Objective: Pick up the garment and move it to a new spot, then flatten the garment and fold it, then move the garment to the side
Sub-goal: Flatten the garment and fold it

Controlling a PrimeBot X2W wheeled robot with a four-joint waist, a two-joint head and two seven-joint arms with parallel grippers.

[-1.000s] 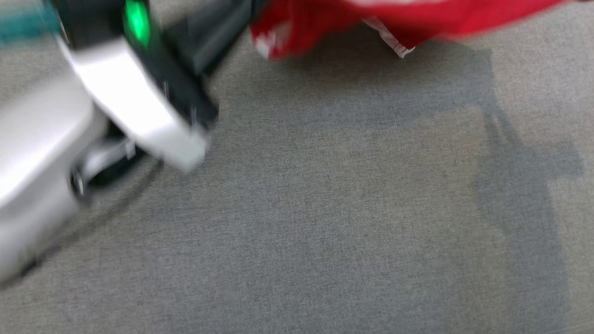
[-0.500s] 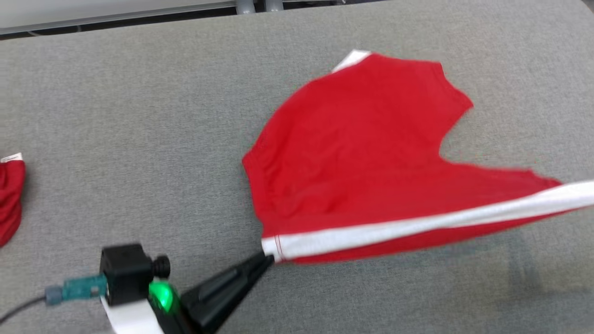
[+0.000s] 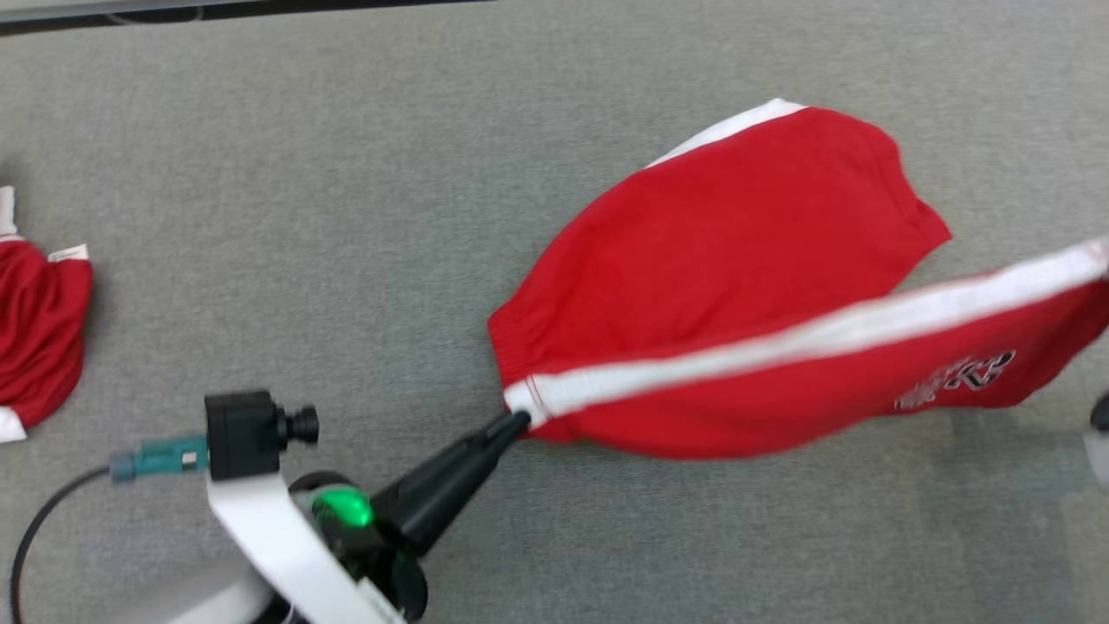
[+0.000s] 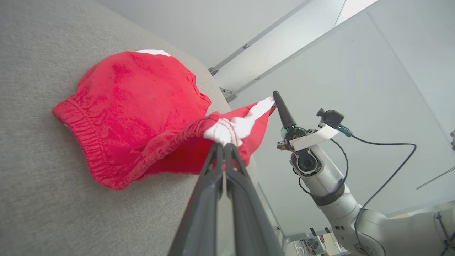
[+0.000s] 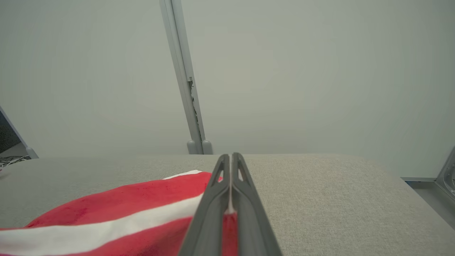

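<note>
Red shorts (image 3: 736, 260) sit right of centre on the grey padded surface (image 3: 260, 173), half lying and half lifted. The far leg rests on the surface, and the near side is pulled taut in the air between the two grippers. The left gripper (image 3: 517, 423) has its fingers clenched on the waistband end of the white stripe (image 3: 780, 342); the left wrist view shows the tips pressed together on a bunched white corner. The right gripper (image 5: 231, 156) is also clamped, with a sliver of white cloth showing between its closed fingers (stripe's other end, at the leg hem). It points level, and the cloth hangs off its tip in the left wrist view. The stripe runs straight from one grip to the other. A logo (image 3: 953, 381) sits on the lifted leg below the stripe, too blurred to read. A second red garment (image 3: 39, 338) lies crumpled at the surface's left edge, well apart from the shorts. The wrist camera (image 3: 251, 422) and a green light (image 3: 342, 507) show on the left arm.
</note>
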